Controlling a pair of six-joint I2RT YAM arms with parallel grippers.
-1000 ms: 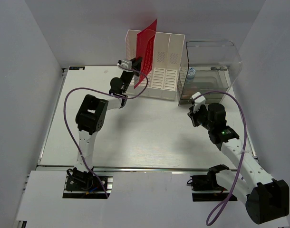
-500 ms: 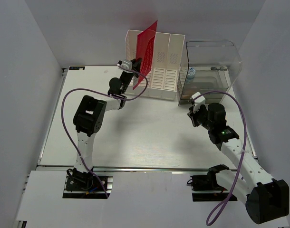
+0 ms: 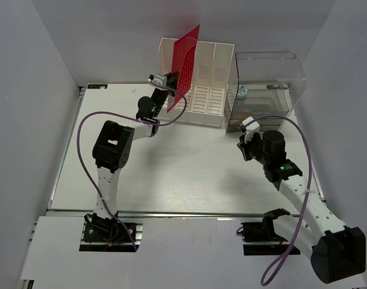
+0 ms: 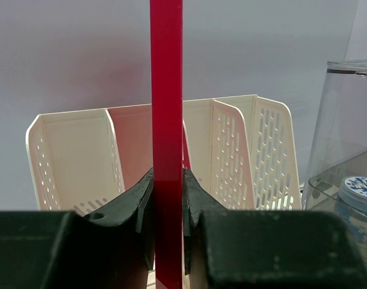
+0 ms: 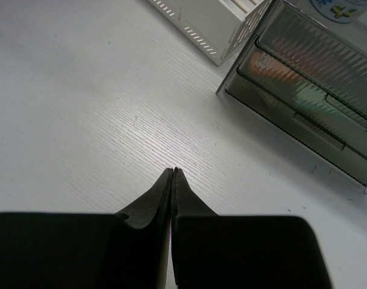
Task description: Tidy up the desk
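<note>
The desk (image 3: 171,174) is a large white tabletop with an aluminium rail along its near edge. My left gripper (image 3: 173,81) is shut on a flat red folder (image 3: 185,60), held upright at the front of the cream file rack (image 3: 198,84). In the left wrist view the folder (image 4: 166,120) stands edge-on between my jaws, in line with the rack's (image 4: 75,156) middle slots. My right gripper (image 3: 248,129) is shut and empty, hovering over the desk (image 5: 111,120) in front of the drawer box.
A clear plastic drawer box (image 3: 265,90) stands at the back right, also in the right wrist view (image 5: 310,96). A jar with a blue-patterned lid (image 3: 242,92) sits inside it, seen in the left wrist view (image 4: 358,192). White walls enclose the desk.
The left gripper and the red folder have shifted slightly toward the rack. The right arm has not moved.
</note>
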